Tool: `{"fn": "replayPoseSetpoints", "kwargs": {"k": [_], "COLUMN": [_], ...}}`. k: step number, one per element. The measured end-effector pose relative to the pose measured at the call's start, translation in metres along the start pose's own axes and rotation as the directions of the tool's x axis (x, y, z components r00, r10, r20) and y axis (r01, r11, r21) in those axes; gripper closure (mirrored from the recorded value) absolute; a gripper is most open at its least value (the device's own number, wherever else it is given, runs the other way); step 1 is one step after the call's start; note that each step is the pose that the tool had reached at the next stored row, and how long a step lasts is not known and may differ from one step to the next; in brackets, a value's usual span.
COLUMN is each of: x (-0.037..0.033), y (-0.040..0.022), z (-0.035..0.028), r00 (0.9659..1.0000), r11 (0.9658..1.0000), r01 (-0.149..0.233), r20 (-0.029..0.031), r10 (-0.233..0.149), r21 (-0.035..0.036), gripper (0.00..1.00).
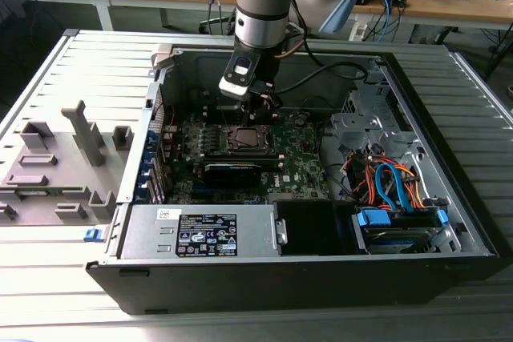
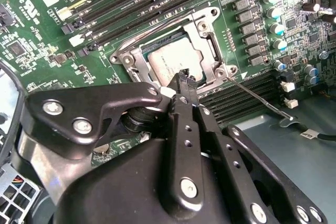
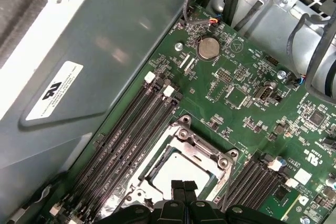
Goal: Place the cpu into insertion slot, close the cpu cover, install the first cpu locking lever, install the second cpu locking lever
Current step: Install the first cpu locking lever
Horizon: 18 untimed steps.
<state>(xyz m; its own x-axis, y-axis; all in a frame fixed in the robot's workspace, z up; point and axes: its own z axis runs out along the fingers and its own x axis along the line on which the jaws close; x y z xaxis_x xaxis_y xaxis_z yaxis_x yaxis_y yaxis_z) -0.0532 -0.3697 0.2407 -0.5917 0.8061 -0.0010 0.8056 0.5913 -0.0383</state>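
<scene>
**Tip closed over the seated cpu, cover down, one lever loose**

Exterior view: the gripper (image 1: 258,103) hangs inside the open case (image 1: 449,222), directly above the slot (image 1: 244,139) on the green board (image 1: 300,162).

Second wrist view: the fingertips (image 2: 185,78) are pressed together with nothing between them, just off the near edge of the cpu (image 2: 172,59). The cpu lies flat in the slot, with the cover (image 2: 202,27) framing it (the cover looks shut). A thin lever (image 2: 257,98) sticks out beside the jaws, apparently unlatched. To do this well, I judge the tip should meet the lever squarely and push along its arc.

First wrist view: the closed tip (image 3: 183,187) sits at the frame's edge, the cpu (image 3: 181,167) just ahead.
</scene>
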Motion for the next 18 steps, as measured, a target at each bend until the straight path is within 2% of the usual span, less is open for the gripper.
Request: {"fn": "replayPoseSetpoints", "kwargs": {"k": [18], "x": [0.0], "y": [0.0], "z": [0.0], "r00": [0.9976], "r11": [0.9976], "r01": [0.069], "r20": [0.0026], "r10": [-0.069], "r21": [0.0001], "gripper": [0.89]}}
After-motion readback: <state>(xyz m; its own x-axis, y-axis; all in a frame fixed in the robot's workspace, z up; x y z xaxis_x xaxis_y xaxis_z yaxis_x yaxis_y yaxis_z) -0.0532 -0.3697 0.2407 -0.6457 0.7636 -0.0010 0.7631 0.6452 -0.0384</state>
